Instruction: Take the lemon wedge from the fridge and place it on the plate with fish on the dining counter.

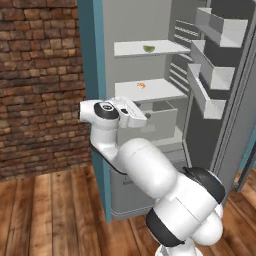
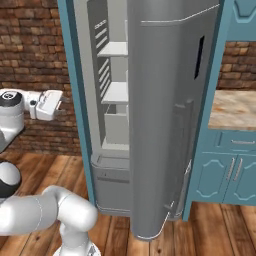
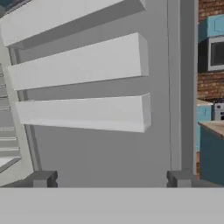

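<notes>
The grey fridge (image 1: pixel 145 20) stands with its door (image 2: pixel 165 125) swung wide. The lemon wedge (image 1: pixel 149 48), a tiny yellowish-green piece, lies on the upper white shelf. My gripper (image 1: pixel 144 118) hovers in front of the fridge opening at about the height of the middle shelf, well below and left of the wedge. It points sideways at the door's inner bins (image 3: pixel 83 65). In the hand view my gripper (image 3: pixel 111 180) is open, its dark fingertips (image 3: pixel 41 179) wide apart with nothing between them. The plate and the dining counter are out of view.
A small orange curled item (image 1: pixel 141 85) lies on the middle shelf, above a drawer (image 1: pixel 160 120). Three white door bins (image 1: pixel 212 75) jut out on the right. A brick wall (image 1: pixel 40 85) and a teal panel (image 1: pixel 92 75) flank the fridge's left; teal cabinets (image 2: pixel 232 170) stand right.
</notes>
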{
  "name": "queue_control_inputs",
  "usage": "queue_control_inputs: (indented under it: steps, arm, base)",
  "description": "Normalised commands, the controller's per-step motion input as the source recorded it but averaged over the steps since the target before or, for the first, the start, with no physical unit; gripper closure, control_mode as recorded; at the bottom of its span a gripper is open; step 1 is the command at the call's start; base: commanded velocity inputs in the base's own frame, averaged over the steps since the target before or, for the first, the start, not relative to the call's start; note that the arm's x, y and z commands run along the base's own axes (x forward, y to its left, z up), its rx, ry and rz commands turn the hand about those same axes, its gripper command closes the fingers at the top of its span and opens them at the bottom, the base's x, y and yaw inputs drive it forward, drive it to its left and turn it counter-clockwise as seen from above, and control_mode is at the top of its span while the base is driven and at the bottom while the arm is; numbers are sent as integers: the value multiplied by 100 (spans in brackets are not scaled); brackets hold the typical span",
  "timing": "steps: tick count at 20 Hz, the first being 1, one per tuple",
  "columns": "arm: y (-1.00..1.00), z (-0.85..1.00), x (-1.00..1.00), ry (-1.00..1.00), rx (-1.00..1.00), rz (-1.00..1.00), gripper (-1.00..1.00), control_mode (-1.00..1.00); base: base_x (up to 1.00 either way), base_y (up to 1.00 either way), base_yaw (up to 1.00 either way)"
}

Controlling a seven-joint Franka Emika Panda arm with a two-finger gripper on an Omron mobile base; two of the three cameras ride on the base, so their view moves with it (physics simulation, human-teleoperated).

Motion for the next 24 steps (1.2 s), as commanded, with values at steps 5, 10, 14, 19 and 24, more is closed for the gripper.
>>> queue_control_inputs:
  steps: [5, 10, 14, 19, 24]
  arm:
    - [-73, 0, -19, -6, 0, -7, -100, -100]
    - [-70, 0, -9, -6, 0, -6, -100, -100]
    - [-83, 0, -1, -9, 0, -2, -100, -100]
    - [-95, 0, 0, -8, 0, 0, -100, -100]
    - [-76, 0, 0, -5, 1, 10, -100, -100]
  base:
    - [0, 0, 0]
    - [0, 0, 0]
    - [0, 0, 0]
    - [0, 0, 0]
    - [0, 0, 0]
